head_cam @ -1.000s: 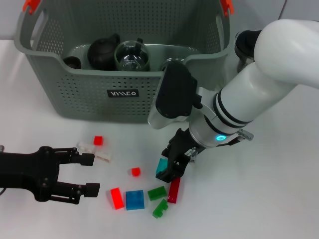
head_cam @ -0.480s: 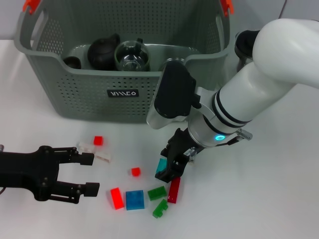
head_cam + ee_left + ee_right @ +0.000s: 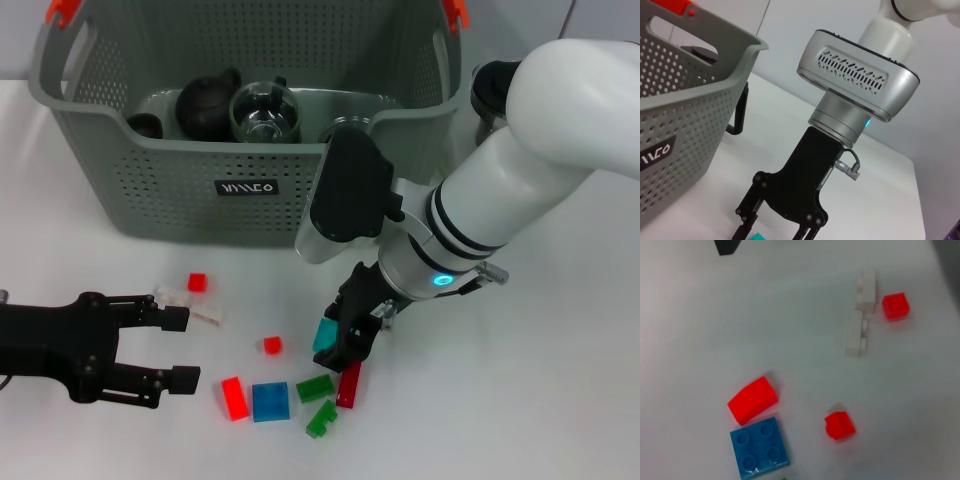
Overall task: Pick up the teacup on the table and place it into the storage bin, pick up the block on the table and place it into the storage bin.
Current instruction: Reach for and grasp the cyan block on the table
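- My right gripper is down at the table in front of the large grey perforated storage bin, and its black fingers are part open around a small teal plastic block; the left wrist view also shows a teal corner between the fingertips.
- I judge the block step is in hand: the teal block is between the fingers but not yet gripped, and sits low, at table level.
- The next move, as I read it, calls for closing the fingers on the block, then a straight lift clear of the neighbouring pieces, then a carry up and over the storage bin's near rim before letting go.
- Just beside the gripper, on the side away from the storage bin, lie a long red brick and two green bricks; a lift with any drag could nudge them.
- Farther out, in front of the bin's black label, sit a blue square studded plate, a red wedge block and a small red cube.
- My left gripper hovers spread wide above the table, well out from the storage bin's left front corner, idle.
- Inside the storage bin I see a dark teapot and a clear glass vessel; I cannot pick out a teacup on the table.
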Action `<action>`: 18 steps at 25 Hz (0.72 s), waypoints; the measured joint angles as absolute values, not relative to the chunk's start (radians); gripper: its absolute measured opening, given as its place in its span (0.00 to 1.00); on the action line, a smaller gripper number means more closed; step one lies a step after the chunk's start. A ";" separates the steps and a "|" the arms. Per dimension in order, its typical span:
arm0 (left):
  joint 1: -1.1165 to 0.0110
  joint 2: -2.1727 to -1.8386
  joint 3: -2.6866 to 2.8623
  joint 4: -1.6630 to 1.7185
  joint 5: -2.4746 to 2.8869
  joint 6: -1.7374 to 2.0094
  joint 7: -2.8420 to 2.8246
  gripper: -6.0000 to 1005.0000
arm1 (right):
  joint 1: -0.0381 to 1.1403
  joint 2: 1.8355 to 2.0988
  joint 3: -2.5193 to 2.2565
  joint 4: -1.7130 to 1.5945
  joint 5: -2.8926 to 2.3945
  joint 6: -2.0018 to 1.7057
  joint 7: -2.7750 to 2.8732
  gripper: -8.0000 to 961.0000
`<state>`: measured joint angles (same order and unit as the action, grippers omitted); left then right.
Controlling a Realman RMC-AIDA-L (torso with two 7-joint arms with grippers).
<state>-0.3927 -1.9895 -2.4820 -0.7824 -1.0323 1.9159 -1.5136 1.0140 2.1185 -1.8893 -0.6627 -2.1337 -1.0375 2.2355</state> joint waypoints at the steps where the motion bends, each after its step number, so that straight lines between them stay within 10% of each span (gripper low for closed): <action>1: -0.393 -1.990 -2.482 -0.782 -1.032 1.916 -1.514 0.87 | 1.014 2.118 -1.890 -0.663 -2.134 -1.039 2.237 0.57; 18: -0.393 -1.986 -2.482 -0.769 -1.032 1.917 -1.515 0.87 | 1.008 2.111 -1.894 -0.691 -2.139 -1.060 2.256 0.44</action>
<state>-0.3934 -1.9865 -2.4820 -0.7690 -1.0324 1.9170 -1.5154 1.0084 2.1108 -1.8942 -0.6912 -2.1393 -1.0601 2.2562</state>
